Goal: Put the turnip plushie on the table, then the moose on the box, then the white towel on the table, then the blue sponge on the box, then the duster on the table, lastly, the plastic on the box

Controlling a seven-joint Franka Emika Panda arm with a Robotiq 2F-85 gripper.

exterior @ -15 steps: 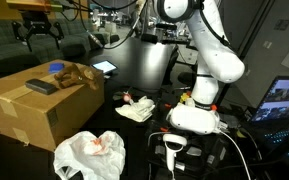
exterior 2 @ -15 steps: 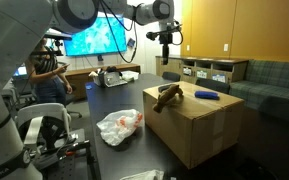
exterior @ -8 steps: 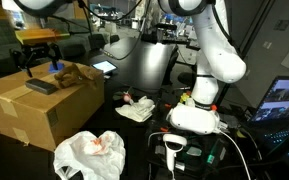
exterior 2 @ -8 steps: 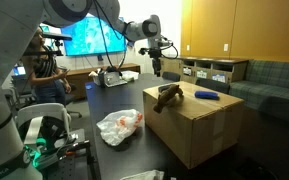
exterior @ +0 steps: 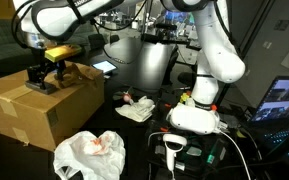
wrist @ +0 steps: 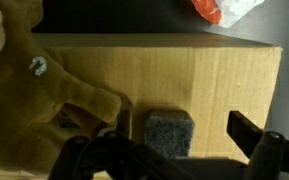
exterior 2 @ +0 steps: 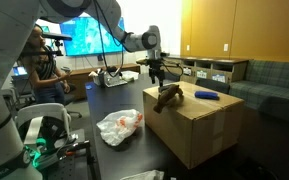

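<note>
White crinkly plastic [exterior: 89, 155] w/ a reddish patch lies nearest in an exterior view. It sits on the dark table [exterior: 139, 132], just off the front corner of the box [exterior: 39, 115]. A bit further back the white towel [exterior: 137, 111] lies on the table. The turnip plushie [exterior: 128, 99] touches its far edge, too small for more detail. Next comes the box, brown cardboard, standing on the table beside the plastic. On its top the moose [exterior: 79, 75] is slumped near one edge. The duster [wrist: 169, 133] lies just beside the moose, approx. centred low in the wrist view. The blue sponge [exterior 2: 206, 95] lies on the box top too, apart from the moose. The gripper [exterior: 41, 78] hangs low over the box top, pointing down. Its jaws are wide apart w/ one finger on each side of the duster. Nothing is held, and contact w/ the duster can't be told. Furthest back, a lit teal screen [exterior 2: 94, 40] glows.
</note>
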